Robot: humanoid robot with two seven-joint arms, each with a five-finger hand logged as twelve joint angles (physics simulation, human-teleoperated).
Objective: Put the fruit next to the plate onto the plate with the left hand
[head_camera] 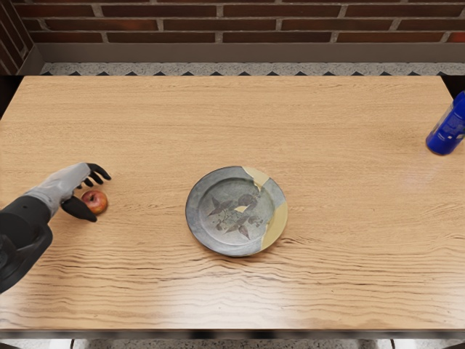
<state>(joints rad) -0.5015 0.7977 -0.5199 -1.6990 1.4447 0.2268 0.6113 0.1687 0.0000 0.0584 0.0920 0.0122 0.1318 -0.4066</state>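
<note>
A wooden table [232,109] with pale, wavy grain fills most of the view. Near its far right corner is a blue bottle [447,127], tilted, its top cut off by the picture's right edge; a faint blue sheen shows on the wood just beside it. Beyond the far edge runs a speckled floor [240,68], then a grey skirting [240,51] under a red brick wall [240,22].
</note>
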